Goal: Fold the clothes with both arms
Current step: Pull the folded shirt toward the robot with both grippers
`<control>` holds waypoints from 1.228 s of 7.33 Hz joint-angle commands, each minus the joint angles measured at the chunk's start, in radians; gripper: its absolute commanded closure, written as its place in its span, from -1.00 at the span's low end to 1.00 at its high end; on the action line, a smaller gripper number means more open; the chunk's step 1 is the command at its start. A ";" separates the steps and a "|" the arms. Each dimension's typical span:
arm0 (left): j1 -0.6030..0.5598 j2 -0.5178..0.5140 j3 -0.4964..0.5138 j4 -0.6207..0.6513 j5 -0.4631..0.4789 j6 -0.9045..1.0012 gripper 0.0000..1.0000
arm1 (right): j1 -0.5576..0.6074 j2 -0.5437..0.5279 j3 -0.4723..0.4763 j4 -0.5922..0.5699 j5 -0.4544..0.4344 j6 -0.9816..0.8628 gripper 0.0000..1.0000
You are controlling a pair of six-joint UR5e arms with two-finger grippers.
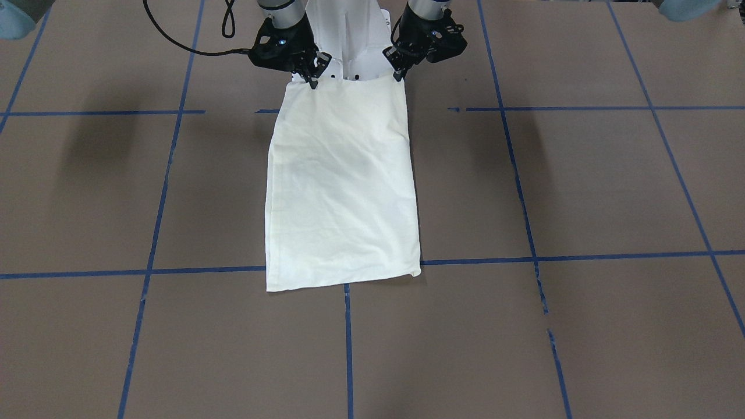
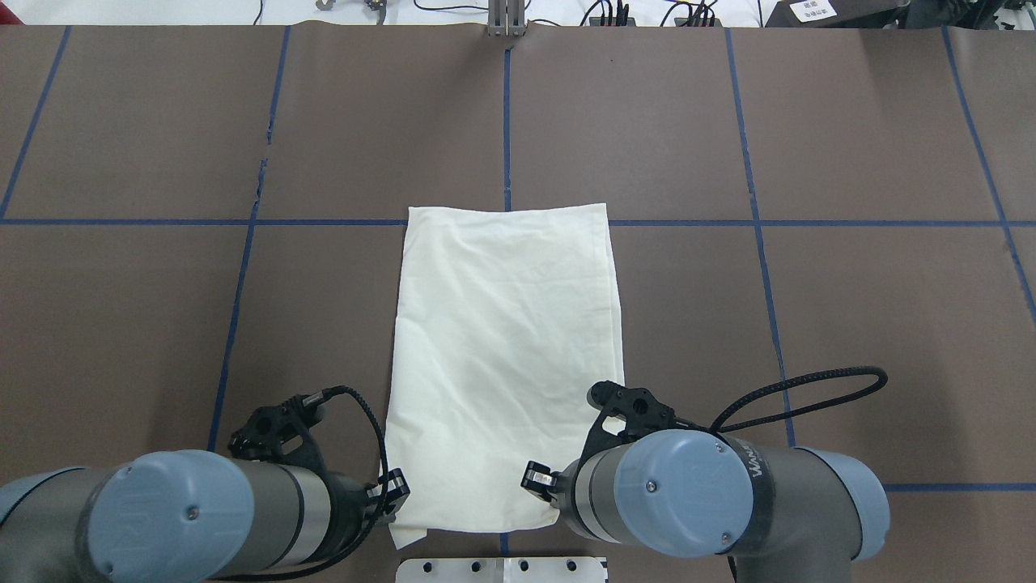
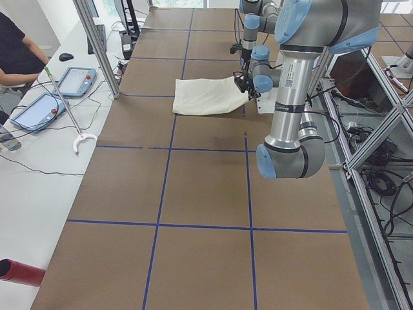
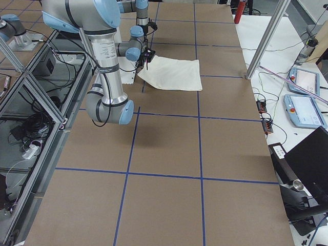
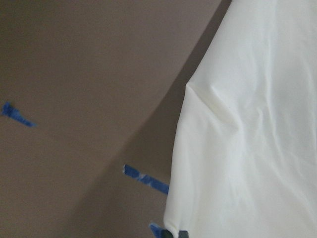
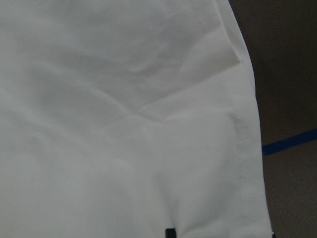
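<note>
The left tool (image 1: pixel 399 74) and right tool (image 1: pixel 312 82) each pinch a corner of the folded cream T-shirt (image 1: pixel 342 186), their fingertips mostly hidden.

Brown table being marked off by blue tape, with one folded shirt being carried on it.

The table (image 1: pixel 582 186) is being divided into large squares by lines of blue tape (image 1: pixel 582 256). A cream shirt (image 1: pixel 343 186), folded into a long plain rectangle, is being borne near the robot's edge, midway across. One cross line is being covered just inside its far hem, and a lengthwise line is being hidden beneath its middle.
</note>
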 commanded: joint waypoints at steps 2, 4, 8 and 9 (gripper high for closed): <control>-0.027 -0.071 0.068 -0.011 0.005 0.014 1.00 | 0.083 0.004 -0.002 0.008 -0.002 -0.051 1.00; -0.152 -0.112 0.086 -0.021 -0.007 0.127 1.00 | 0.194 0.022 -0.026 0.008 0.010 -0.139 1.00; -0.366 -0.250 0.257 -0.065 -0.105 0.216 1.00 | 0.379 0.183 -0.293 0.123 0.090 -0.217 1.00; -0.392 -0.259 0.354 -0.153 -0.104 0.218 1.00 | 0.416 0.261 -0.412 0.149 0.117 -0.226 1.00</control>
